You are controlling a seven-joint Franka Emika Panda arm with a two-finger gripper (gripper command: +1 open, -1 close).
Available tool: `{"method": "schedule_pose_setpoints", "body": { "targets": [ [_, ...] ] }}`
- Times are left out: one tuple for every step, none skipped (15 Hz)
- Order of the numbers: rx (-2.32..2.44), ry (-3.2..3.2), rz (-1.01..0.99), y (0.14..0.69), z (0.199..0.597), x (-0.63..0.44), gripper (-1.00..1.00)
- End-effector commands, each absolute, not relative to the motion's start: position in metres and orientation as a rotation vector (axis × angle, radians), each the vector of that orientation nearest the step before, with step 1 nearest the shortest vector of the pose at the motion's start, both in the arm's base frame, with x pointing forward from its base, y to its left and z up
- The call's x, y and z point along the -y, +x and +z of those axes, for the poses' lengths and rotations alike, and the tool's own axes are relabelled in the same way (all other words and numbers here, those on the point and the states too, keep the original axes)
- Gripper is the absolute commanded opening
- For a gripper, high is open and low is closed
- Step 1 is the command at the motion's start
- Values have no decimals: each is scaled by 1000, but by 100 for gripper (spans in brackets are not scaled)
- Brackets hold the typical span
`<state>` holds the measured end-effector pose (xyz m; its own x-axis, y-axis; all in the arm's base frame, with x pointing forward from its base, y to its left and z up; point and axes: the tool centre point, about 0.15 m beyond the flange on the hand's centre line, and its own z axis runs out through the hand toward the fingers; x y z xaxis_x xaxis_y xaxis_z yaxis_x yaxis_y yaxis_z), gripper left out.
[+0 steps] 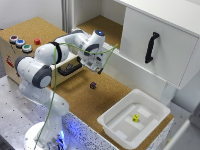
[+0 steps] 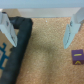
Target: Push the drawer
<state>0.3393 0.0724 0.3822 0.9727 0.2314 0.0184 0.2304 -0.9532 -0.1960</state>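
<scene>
A cork-topped table [image 1: 107, 95] carries the scene, its brown speckled surface running back to a white panel below a recess. Beyond the claw [image 1: 95, 67], toward the exterior view's right, stands a large white cabinet [image 1: 165, 37] with a black vertical handle [image 1: 151, 47] on its door. Below the cork lies a perforated metal base plate [image 1: 15, 112], grey and evenly lit.

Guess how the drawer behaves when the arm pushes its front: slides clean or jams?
The drawer sits in a wooden box, so it probably slides straight in rather than tipping. Its black bar handle looks rigid, unlikely to flex under contact. The open gripper is off-centre by the handle's end, so a push there might skew it slightly.
</scene>
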Motion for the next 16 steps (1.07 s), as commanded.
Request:
{"method": "schedule_pose_setpoints", "body": {
  "targets": [
    [276,-3051,-46,287,380,-129,100],
    [224,-3073,-40,282,375,-130,100],
    [149,-3085,-46,279,371,-128,100],
    [115,-3094,-53,278,368,-127,100],
    [68,-3109,-77,279,363,-124,100],
    [48,-3109,-89,281,358,-123,100],
    [24,-3083,-99,286,352,-120,100],
    [20,-3080,-94,290,344,-119,100],
    [22,-3070,-109,293,338,-119,100],
    [28,-3047,-111,298,331,-118,100],
    [28,-3050,-108,300,327,-118,100],
    [34,-3027,-108,303,324,-118,100],
    [33,-3018,-101,305,321,-118,100],
    [30,-3013,-93,308,317,-117,100],
    [34,-3008,-86,310,316,-117,100],
    [30,-2995,-79,311,316,-116,-100]
  ]
}}
